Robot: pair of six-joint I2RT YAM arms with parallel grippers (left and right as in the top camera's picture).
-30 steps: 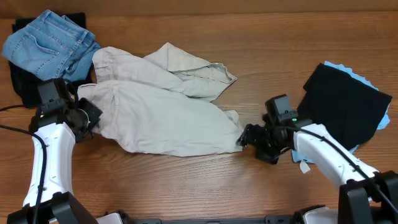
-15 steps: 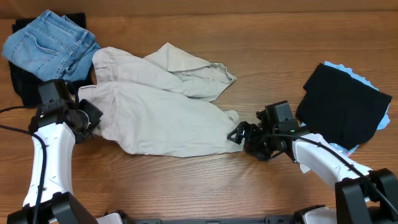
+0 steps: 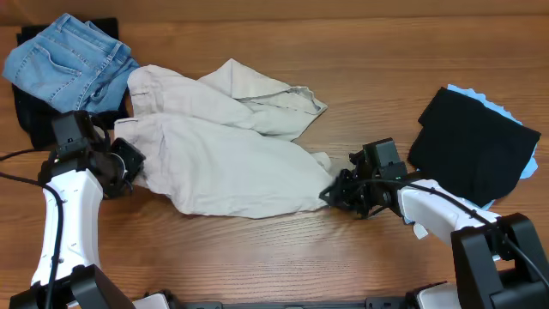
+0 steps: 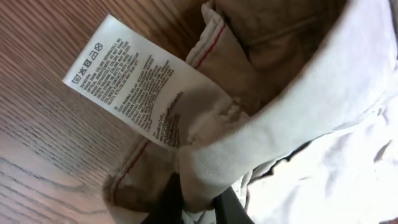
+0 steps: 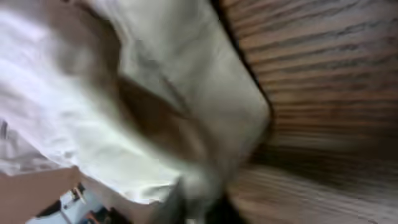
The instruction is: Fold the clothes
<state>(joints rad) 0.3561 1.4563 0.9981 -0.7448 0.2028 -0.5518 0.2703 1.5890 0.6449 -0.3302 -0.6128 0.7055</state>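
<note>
- Overhead: the trousers (image 3: 223, 146) are spread in a crumpled heap across the middle of the worktop (image 3: 386, 69), one part bunched up toward the far edge.
- The left fingers (image 3: 127, 160) sit at the trousers' left end and the right fingers (image 3: 333, 192) at the right end, low on the cloth.
- From up there you can't really tell what either pair is doing (too small and dark).
- The left wrist view settles it: the two dark finger tips are at the bottom of the frame, pressed together with a fold of pale cloth pinched between them.
- It also shows a white care label (image 4: 134, 87) with printed text and a seam with red stitching, and the overhead view shows neither.
- The right wrist view is badly blurred. Pale cloth fills the left, wood grain the right, and the cloth narrows down to where the fingers are, closed on its edge.
- Only the overhead has the other stuff: folded blue jeans (image 3: 69, 64) at the far left corner and a black garment (image 3: 472, 146) on something light blue (image 3: 508, 113) at the right. Both are apart from the trousers.
</note>
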